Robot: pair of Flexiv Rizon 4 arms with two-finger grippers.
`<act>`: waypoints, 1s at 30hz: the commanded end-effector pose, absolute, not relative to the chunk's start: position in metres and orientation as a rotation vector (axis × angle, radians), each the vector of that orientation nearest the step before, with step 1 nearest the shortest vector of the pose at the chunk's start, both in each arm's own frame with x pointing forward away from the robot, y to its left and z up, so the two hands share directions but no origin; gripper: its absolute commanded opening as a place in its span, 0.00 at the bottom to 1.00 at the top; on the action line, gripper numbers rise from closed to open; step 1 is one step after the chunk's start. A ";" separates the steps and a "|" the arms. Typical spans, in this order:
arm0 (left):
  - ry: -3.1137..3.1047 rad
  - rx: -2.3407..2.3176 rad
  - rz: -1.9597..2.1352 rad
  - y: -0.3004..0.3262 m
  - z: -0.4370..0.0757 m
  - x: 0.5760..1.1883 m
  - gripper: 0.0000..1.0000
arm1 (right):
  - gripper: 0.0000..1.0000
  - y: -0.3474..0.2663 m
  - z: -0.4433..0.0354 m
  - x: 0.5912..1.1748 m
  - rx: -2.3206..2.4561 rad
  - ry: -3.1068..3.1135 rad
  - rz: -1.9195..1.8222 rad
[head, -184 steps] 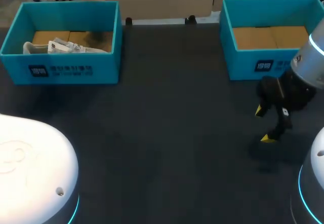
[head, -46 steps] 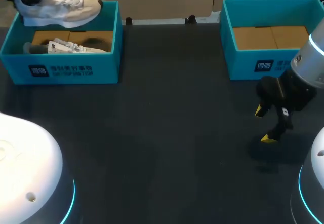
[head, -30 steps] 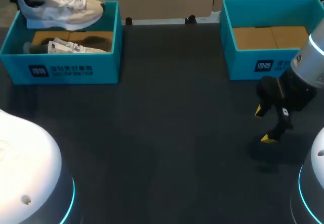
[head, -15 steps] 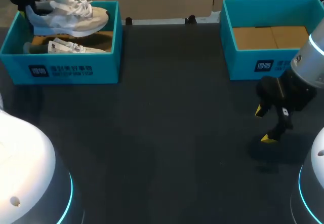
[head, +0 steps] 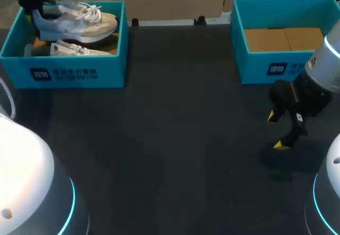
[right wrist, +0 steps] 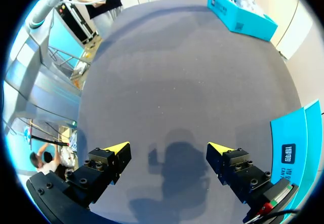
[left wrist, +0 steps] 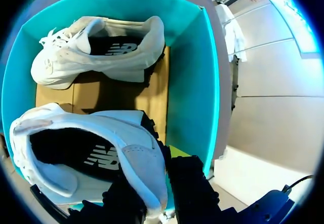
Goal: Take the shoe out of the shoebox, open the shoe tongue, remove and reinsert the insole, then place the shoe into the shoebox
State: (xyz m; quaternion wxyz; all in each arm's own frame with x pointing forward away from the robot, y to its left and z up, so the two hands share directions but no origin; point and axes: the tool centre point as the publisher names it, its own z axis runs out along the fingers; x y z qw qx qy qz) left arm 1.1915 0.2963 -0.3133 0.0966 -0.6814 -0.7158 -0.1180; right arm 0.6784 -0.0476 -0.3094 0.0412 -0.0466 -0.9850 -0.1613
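The left gripper [left wrist: 154, 186] is clamped on the heel of the held shoe [head: 79, 21], with a finger on each side of the heel wall. The held shoe is suspended over the open top of the left shoebox [head: 69, 74], with its toe directed toward the table's middle. A second shoe [head: 71, 49] is laid on the cardboard floor of the same box. The right gripper [right wrist: 168, 148] is positioned above the dark table [head: 175, 139], just in front of the right shoebox [head: 276, 67]. Its fingers are spread wide, with nothing held between them.
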 end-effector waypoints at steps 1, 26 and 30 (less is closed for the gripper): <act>-2.110 -2.009 -0.333 0.297 -0.324 1.202 0.00 | 1.00 -0.048 -0.310 0.677 -0.143 -3.018 -0.492; -2.074 -1.996 -0.305 0.292 -0.359 1.204 0.00 | 1.00 -0.048 -0.310 0.677 -0.143 -3.018 -0.492; -2.079 -1.985 -0.309 0.293 -0.364 1.205 0.00 | 1.00 -0.048 -0.310 0.677 -0.143 -3.018 -0.492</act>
